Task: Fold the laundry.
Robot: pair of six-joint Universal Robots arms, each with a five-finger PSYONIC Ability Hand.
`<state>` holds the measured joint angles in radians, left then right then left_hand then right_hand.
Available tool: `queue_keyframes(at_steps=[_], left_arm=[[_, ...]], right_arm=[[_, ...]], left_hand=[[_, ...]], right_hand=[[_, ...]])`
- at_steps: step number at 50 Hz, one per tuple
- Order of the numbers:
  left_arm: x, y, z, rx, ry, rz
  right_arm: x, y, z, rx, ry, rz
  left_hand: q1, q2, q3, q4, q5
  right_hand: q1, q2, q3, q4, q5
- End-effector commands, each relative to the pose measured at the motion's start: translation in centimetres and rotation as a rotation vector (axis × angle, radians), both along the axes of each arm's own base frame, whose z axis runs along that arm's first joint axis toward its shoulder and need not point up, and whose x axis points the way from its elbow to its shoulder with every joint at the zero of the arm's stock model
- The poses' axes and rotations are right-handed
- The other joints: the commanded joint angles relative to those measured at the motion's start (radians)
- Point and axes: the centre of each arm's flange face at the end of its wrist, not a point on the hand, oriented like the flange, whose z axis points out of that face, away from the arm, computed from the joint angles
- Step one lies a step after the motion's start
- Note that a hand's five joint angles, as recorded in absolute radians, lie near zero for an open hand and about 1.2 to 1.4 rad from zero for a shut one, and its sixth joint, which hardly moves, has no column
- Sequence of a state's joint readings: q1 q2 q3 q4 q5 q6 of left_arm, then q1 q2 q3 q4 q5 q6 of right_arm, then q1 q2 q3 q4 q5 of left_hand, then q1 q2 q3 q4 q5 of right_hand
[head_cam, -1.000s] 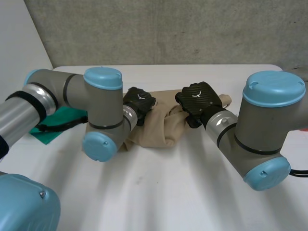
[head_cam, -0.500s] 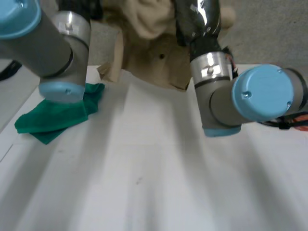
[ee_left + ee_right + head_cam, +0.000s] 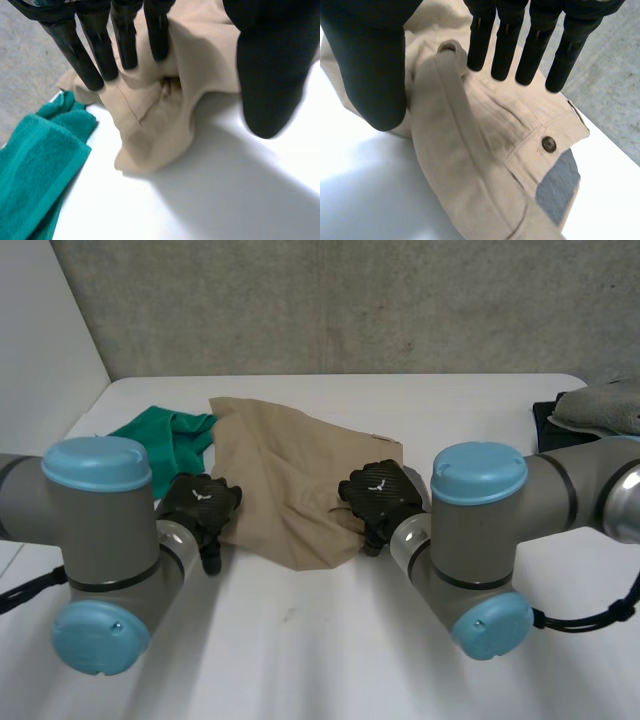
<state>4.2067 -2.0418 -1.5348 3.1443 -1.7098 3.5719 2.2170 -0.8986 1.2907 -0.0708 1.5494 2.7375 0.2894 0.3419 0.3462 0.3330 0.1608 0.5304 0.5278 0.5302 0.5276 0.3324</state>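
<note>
**Item 1: beige garment** [image 3: 290, 480]. Lies crumpled on the white table [image 3: 330, 650], between the two hands. In the left wrist view its cloth [image 3: 150, 115] bunches into a rounded fold just past the fingertips. In the right wrist view the garment [image 3: 485, 150] shows a thick seamed band running from under the fingers. A dark button [image 3: 549, 144] and a grey patch [image 3: 559, 187] sit beyond the fingertips.

**Item 2: left hand** [image 3: 198, 505]. At the garment's edge on the robot's left. Its fingers [image 3: 122, 35] are straight and spread, their tips on or just over the cloth; contact cannot be told. The thumb [image 3: 270, 65] stands well apart from them, over bare table beside the fold. Nothing is gripped.

**Item 3: right hand** [image 3: 378, 498]. At the garment's opposite edge. Its fingers [image 3: 505, 45] are straight, side by side, with their tips just over the seamed band. The thumb [image 3: 375, 65] is held wide of them, and cloth lies loose under the gap. Nothing is gripped.

**Item 4: green towel** [image 3: 165, 435]. On the table just beyond the left hand's fingertips, and just beside the garment. In the left wrist view the towel [image 3: 35, 160] lies to the outer side of the fingers.

**Item 5: grey cloth** [image 3: 600, 405]. Rests on a black object [image 3: 548, 420] well apart from the right hand, at the table's far end.
</note>
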Motion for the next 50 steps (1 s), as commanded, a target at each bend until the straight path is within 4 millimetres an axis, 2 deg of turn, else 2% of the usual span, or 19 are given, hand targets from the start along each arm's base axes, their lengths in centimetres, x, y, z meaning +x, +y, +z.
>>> queue_keyframes(at_steps=[1,8,11,16,25,29,30,34,37,39,41,42,43,45,47,49,50], left_arm=[[1.0,0.9,3.0,-0.015,-0.053,0.010],[0.6,-0.7,6.4,-0.114,0.002,-0.018],[-0.3,-1.7,7.5,-0.149,0.037,-0.065],[-2.2,-3.6,8.0,-0.184,0.056,-0.166],[-4.9,-7.0,5.8,-0.158,-0.033,-0.258],[-5.9,-7.9,3.8,-0.107,-0.077,-0.277],[-6.0,-8.1,2.7,-0.078,-0.105,-0.276],[-5.6,-8.8,1.0,-0.027,-0.187,-0.249],[-5.2,-9.1,0.8,-0.020,-0.214,-0.221],[-5.2,-9.2,1.0,-0.031,-0.208,-0.207],[-5.3,-9.2,1.2,-0.041,-0.194,-0.213],[-5.4,-8.9,1.4,-0.046,-0.185,-0.225],[-5.5,-8.8,1.5,-0.047,-0.183,-0.230],[-5.6,-8.3,1.9,-0.055,-0.181,-0.239],[-5.2,-7.4,3.1,-0.057,-0.185,-0.237],[-4.7,-6.7,4.6,-0.069,-0.181,-0.226],[-4.0,-5.9,6.3,-0.090,-0.171,-0.212]], right_arm=[[-2.5,0.3,2.9,-0.008,-0.037,-0.082],[-4.5,0.9,4.8,-0.027,-0.051,-0.124],[-5.3,0.9,4.7,-0.024,-0.032,-0.143],[-6.0,1.0,3.6,-0.018,0.014,-0.159],[-5.5,0.6,0.5,-0.043,0.013,-0.150],[-4.9,0.4,-0.9,-0.078,-0.001,-0.142],[-4.6,0.3,-1.4,-0.091,-0.001,-0.140],[-4.2,-0.1,-2.7,-0.132,0.023,-0.150],[-4.1,-0.6,-3.0,-0.173,0.040,-0.168],[-4.1,-1.0,-3.0,-0.211,0.048,-0.194],[-4.1,-1.2,-2.8,-0.233,0.047,-0.205],[-4.1,-1.2,-2.3,-0.252,0.039,-0.213],[-4.1,-1.2,-1.9,-0.260,0.032,-0.214],[-4.1,-1.1,-1.0,-0.277,0.013,-0.211],[-4.4,-1.1,1.3,-0.312,-0.023,-0.214],[-4.6,-1.1,3.2,-0.342,-0.050,-0.212],[-5.0,-1.2,5.2,-0.371,-0.079,-0.211]], left_hand=[[-0.115,-0.167,-0.172,-0.158,-0.161],[-0.115,-0.167,-0.172,-0.158,-0.161],[-0.115,-0.167,-0.172,-0.158,-0.161],[-0.076,-0.129,-0.133,-0.120,-0.122],[-0.061,-0.114,-0.118,-0.105,-0.107],[-0.061,-0.114,-0.118,-0.105,-0.107],[-0.061,-0.114,-0.118,-0.105,-0.107],[-0.050,-0.102,-0.106,-0.093,-0.096],[0.094,0.041,0.037,0.050,0.048],[0.390,0.337,0.333,0.346,0.344],[0.668,0.616,0.611,0.625,0.622],[1.024,0.972,0.968,0.981,0.978],[1.106,1.054,1.049,1.062,1.060],[1.107,1.054,1.050,1.063,1.061],[1.107,1.054,1.050,1.063,1.061],[1.107,1.054,1.050,1.063,1.061],[1.107,1.054,1.050,1.063,1.061]], right_hand=[[-0.109,-0.107,-0.109,-0.106,-0.086],[-0.130,-0.127,-0.130,-0.127,-0.106],[-0.127,-0.124,-0.127,-0.124,-0.103],[-0.109,-0.107,-0.109,-0.106,-0.086],[-0.009,-0.007,-0.009,-0.007,0.014],[0.043,0.046,0.043,0.046,0.067],[0.052,0.055,0.052,0.055,0.076],[0.108,0.110,0.108,0.111,0.131],[0.210,0.213,0.211,0.213,0.234],[0.424,0.427,0.424,0.427,0.448],[0.702,0.705,0.703,0.705,0.726],[0.864,0.867,0.864,0.867,0.888],[0.866,0.868,0.866,0.869,0.889],[0.866,0.868,0.866,0.869,0.889],[0.866,0.868,0.866,0.869,0.889],[0.866,0.868,0.866,0.869,0.889],[0.866,0.868,0.866,0.869,0.889]])
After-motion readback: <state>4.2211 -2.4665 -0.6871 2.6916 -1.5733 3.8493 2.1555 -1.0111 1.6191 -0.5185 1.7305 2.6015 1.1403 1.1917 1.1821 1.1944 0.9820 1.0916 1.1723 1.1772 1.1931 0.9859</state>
